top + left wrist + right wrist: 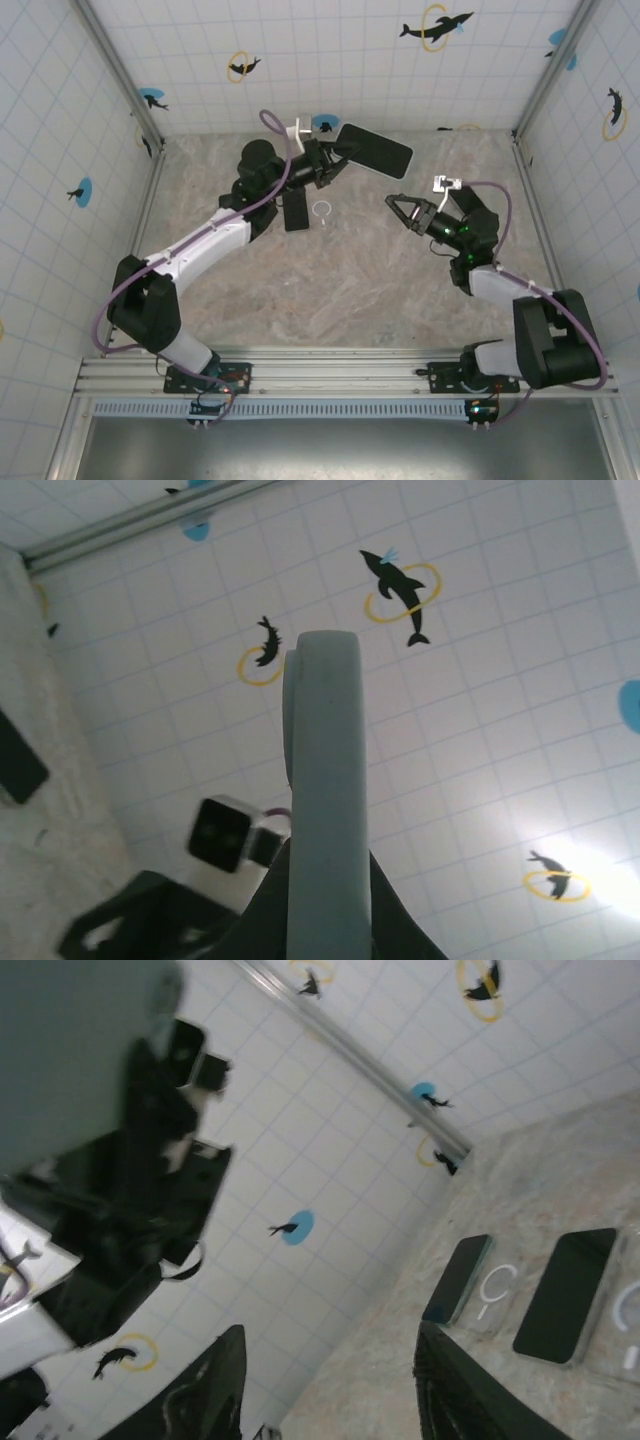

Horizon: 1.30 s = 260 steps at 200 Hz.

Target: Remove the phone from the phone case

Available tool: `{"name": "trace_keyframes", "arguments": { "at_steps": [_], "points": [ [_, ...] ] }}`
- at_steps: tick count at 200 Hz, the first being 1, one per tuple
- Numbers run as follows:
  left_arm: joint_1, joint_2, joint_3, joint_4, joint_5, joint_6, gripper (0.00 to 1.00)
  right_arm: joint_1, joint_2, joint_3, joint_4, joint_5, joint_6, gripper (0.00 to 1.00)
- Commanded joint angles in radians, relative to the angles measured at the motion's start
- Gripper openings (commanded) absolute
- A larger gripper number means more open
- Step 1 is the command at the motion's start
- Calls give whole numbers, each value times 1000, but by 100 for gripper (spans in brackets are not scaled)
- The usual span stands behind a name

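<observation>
My left gripper [335,155] is shut on one end of a dark flat slab, the phone in its grey-green phone case [375,150], and holds it raised above the table's far side. In the left wrist view the phone case [320,780] stands edge-on between the jaws of the left gripper [320,905]. My right gripper [398,208] hangs open a short way right of and nearer than the slab, apart from it. In the right wrist view the right gripper [330,1380] has nothing between its fingers, and the phone case [80,1050] shows at the upper left.
A black phone [296,212] lies on the table beside a clear case with a white ring [322,210], under the left arm. The right wrist view shows two dark phones [457,1278] [565,1295] lying there, each beside a clear ringed case [495,1285]. Tiled walls enclose the table.
</observation>
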Motion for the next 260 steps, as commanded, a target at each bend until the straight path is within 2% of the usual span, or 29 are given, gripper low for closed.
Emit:
{"name": "trace_keyframes", "arguments": {
  "at_steps": [1,16,30,63,101,128,187,230,260],
  "points": [
    [60,-31,64,-58,147,211,0,-12,-50,55,-102,-164,-109,52],
    [78,-25,86,-138,200,298,0,-10,-81,81,-216,-206,-201,55],
    [80,-15,115,-197,239,359,0,-11,-95,103,-272,-189,-230,58],
    [80,-1,131,-200,282,388,0,12,-23,142,-50,-161,-16,57],
    [80,-2,131,-211,282,398,0,51,58,167,140,-169,137,43],
    [83,-3,124,-209,286,399,0,58,66,170,145,-180,139,34],
    [85,-7,110,-141,294,326,0,61,71,169,150,-177,143,14],
    [85,-8,90,-42,289,193,0,58,75,148,108,-195,53,11],
    [83,-25,63,36,286,99,0,57,69,158,-37,-192,-114,10]
  ]
}}
